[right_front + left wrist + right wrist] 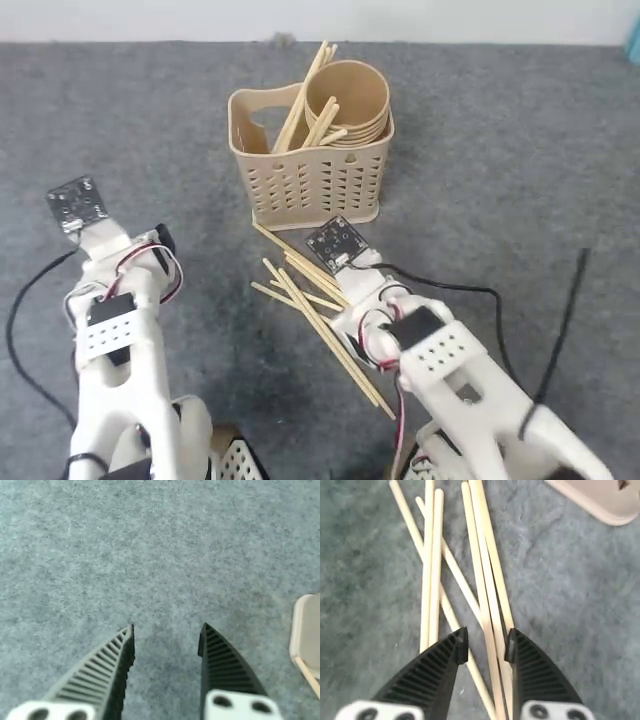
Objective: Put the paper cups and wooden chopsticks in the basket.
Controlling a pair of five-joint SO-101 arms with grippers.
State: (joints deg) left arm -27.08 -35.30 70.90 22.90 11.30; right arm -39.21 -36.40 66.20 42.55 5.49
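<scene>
The basket (310,185) is beige plastic with perforated walls and two compartments, and it stands upright at the far middle of the table. A nested stack of brown paper cups (350,100) sits mouth-up in its right-hand compartment as the high view shows it. A few wooden chopsticks (305,95) lean beside the cups, their tips poking above the rim. The remaining chopsticks (320,310) lie loose on the grey table just in front of the basket (I cannot count them surely where they overlap). They are pale, thin, crossed over one another and mostly run diagonally away from the basket's base. Some of these sticks (480,580) pass between the tips of my right jaws.
</scene>
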